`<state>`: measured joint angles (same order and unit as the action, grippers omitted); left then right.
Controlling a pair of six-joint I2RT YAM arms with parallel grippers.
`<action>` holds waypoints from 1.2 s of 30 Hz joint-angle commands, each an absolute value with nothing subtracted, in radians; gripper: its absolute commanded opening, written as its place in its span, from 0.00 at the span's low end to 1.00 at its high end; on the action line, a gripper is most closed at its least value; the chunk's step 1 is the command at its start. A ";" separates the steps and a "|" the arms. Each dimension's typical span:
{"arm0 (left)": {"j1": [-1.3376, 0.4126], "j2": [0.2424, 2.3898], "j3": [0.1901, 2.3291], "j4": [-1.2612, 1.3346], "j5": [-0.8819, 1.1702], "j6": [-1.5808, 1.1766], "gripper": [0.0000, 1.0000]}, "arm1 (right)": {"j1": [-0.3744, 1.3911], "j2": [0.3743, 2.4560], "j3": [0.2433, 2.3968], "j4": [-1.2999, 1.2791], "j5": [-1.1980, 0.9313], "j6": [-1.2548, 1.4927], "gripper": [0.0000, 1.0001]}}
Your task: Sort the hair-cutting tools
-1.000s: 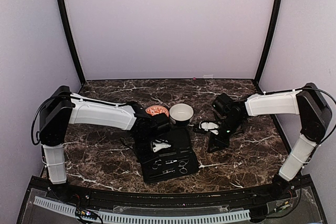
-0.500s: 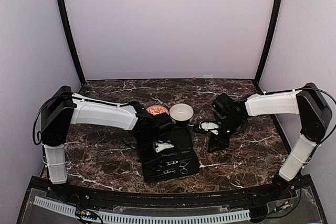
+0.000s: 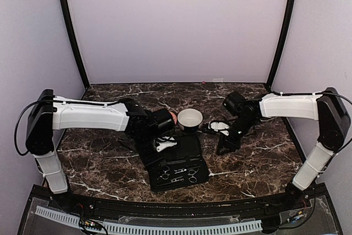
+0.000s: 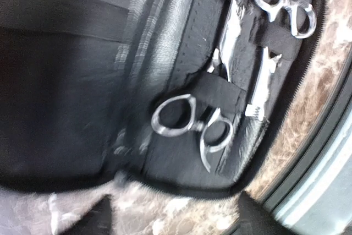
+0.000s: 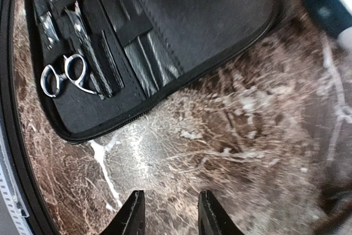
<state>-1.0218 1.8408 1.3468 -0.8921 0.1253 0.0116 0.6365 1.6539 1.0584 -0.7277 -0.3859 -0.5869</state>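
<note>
Scissors (image 4: 192,126) sat strapped under elastic bands (image 4: 220,87) at near end of open case (image 4: 66,97), prob. why L tool (image 3: 163,146) hung wide open, empty, over case; R tool (image 5: 168,213) part-open, empty, over worktop (image 5: 231,136) beside case.

Silver scissors (image 4: 197,127), second pair (image 4: 283,5), strapped flat in case (image 4: 66,108).

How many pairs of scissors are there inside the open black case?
2. Both are strapped in the half of the black case nearer the arm bases. The first pair and the second pair lie side by side, rings pointing opposite ways. Straps may hide more.
</note>
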 commanded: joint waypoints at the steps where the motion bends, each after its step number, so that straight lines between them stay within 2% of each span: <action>1: -1.007 1.657 1.373 -0.968 -0.042 -0.014 0.98 | 0.647 1.537 1.171 -0.796 -0.353 -0.586 0.33; 5: -1.006 1.536 1.402 -0.905 -0.205 0.020 0.99 | 0.646 1.454 1.271 -0.852 -0.311 -0.568 0.34; 9: -0.994 1.378 1.258 -0.583 -0.405 0.139 0.99 | 0.646 1.357 1.352 -0.812 -0.278 -0.489 0.40; 10: -0.986 1.336 1.188 -0.463 -0.449 0.172 0.99 | 0.645 1.333 1.349 -0.777 -0.259 -0.463 0.48; 11: -0.980 1.298 1.120 -0.342 -0.489 0.201 0.99 | 0.643 1.315 1.330 -0.730 -0.222 -0.406 0.62; 12: -0.973 1.264 1.043 -0.219 -0.504 0.243 0.99 | 0.641 1.307 1.300 -0.664 -0.183 -0.325 0.83; 13: -0.961 1.231 0.971 -0.076 -0.516 0.281 0.99 | 0.635 1.316 1.277 -0.643 -0.188 -0.288 0.97; 14: -0.943 1.207 0.896 0.060 -0.538 0.306 0.99 | 0.629 1.337 1.267 -0.655 -0.248 -0.296 0.99; 16: -0.880 1.183 0.813 0.232 -0.536 0.287 0.99 | 0.628 1.394 1.268 -0.695 -0.346 -0.304 1.00; 19: -0.789 1.184 0.797 0.250 -0.461 0.209 0.99 | 0.636 1.426 1.263 -0.704 -0.436 -0.335 0.99; 24: -0.785 1.114 0.745 0.278 -0.387 0.150 0.97 | 0.673 1.401 1.276 -0.685 -0.349 -0.397 0.99; 26: -0.781 1.071 0.708 0.333 -0.420 0.089 0.99 | 0.676 1.377 1.280 -0.637 -0.300 -0.400 0.99; 30: -0.747 1.059 0.792 0.172 -0.633 -0.038 0.99 | 0.668 1.425 1.345 -0.615 -0.265 -0.273 1.00; 33: -0.721 1.105 0.897 -0.038 -0.596 0.017 0.99 | 0.654 1.519 1.375 -0.668 -0.423 -0.244 1.00; 35: -0.718 1.104 0.877 -0.037 -0.592 0.060 0.99 | 0.661 1.548 1.371 -0.673 -0.484 -0.279 0.99; 36: -0.715 1.092 0.837 0.010 -0.597 0.076 0.99 | 0.672 1.548 1.360 -0.661 -0.472 -0.304 0.96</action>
<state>-0.7250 1.1019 0.8661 0.0822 -0.5610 0.0410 0.6594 1.4891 1.3674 -0.6571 -0.3737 -0.2947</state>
